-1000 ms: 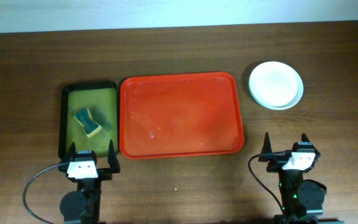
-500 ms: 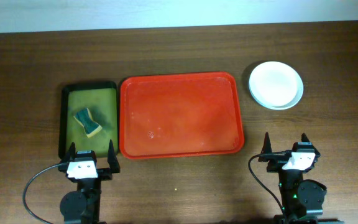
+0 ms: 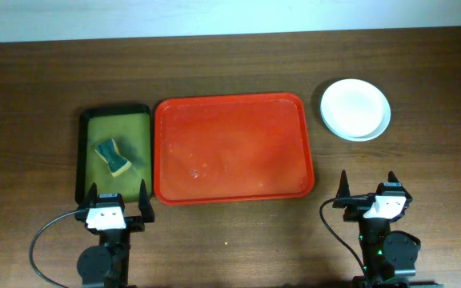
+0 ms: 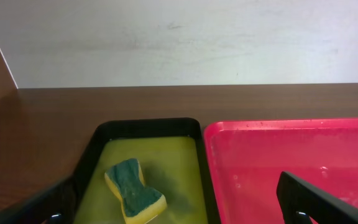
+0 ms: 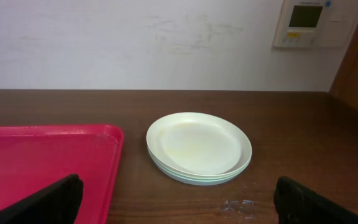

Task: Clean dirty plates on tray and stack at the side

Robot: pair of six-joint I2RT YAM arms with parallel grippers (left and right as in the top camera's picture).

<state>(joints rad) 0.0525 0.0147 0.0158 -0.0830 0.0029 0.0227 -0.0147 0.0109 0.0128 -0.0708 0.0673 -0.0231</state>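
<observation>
Spread wide and holding nothing, the left pincer (image 3: 118, 192) is seen at the lower left of the overhead frame, just below the near end of a black tray (image 3: 82, 164) with a greenish inside. A yellow sponge (image 3: 113, 157) with a dark green scouring face is seen lying in that tray, untouched. Just right of it, at mid-frame, the red tray (image 3: 230, 120) is seen bare apart from a few wet specks; no plate is left on it.

At the upper right, the plates (image 3: 355, 109) are found nested in one stack on the counter (image 3: 230, 72), near the red tray's far right corner but apart from it. In the right wrist view, three rims can be made out, and a faint yellowish tint is seen in the well of the topmost. Some droplets (image 5: 241, 204) are noticed on the counter just in front of the stack.

The plates are judged stiff, light and smooth, probably slippery where damp. A hold is best taken at the raised rim, one finger under the lip and one above. Because the rims sit closely nested, separating a single plate is expected to be fiddly.

At the lower right, the right pincer (image 3: 367, 186) is likewise seen fully parted and empty, well short of the stack.
</observation>
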